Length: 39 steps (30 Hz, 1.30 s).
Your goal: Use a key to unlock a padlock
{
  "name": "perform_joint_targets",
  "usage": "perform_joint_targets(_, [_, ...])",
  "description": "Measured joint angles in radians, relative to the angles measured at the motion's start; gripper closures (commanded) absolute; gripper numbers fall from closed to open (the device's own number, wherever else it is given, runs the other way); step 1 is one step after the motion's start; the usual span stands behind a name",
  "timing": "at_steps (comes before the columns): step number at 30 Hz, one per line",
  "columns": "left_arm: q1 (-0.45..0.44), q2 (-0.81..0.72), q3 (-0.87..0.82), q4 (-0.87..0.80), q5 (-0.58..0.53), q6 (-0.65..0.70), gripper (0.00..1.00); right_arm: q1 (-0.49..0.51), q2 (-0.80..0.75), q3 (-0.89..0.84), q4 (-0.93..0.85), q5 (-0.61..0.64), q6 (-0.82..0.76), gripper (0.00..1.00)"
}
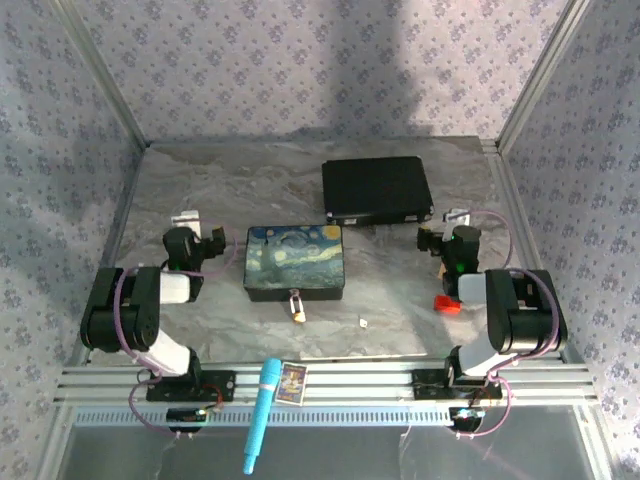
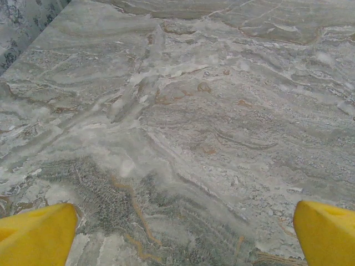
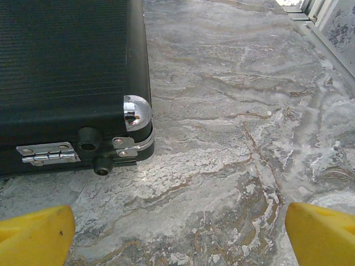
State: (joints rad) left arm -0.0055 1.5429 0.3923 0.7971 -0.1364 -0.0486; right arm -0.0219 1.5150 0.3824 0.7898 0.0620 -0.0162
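Left gripper (image 2: pixel 180 235) wide open over bare table (image 2: pixel 222 111), right gripper (image 3: pixel 177 235) wide open, empty, case (image 3: pixel 66 61) ahead-left of it, padlock (image 1: pixel 298 308) and key (image 1: pixel 363 323) between and behind the grippers.

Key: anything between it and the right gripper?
Nothing visible. Bare table lies between the key and the open right gripper; the red object sits off that line, beside the right arm.

You'll see the left arm (image 1: pixel 125 318), lower left overhead: black joint housings, white links, purple cable (image 1: pixel 118 300) looped alongside. Right arm (image 1: pixel 515 318), lower right: same build, green light (image 1: pixel 460 266) lit. Wrist views, bottom corners: yellow left fingertips (image 2: pixel 36 235), yellow right fingertips (image 3: pixel 321 235).
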Motion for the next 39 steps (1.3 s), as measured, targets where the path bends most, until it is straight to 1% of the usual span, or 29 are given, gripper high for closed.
perform_joint_targets(8, [0.000, 0.000, 0.000, 0.000, 0.017, 0.004, 0.00, 0.000, 0.000, 0.000, 0.000, 0.000, 0.000, 0.01])
perform_joint_targets(39, [0.000, -0.002, 0.000, 0.000, 0.021, 0.007, 0.00, 0.000, -0.007, 0.003, -0.018, -0.006, 0.000, 0.01])
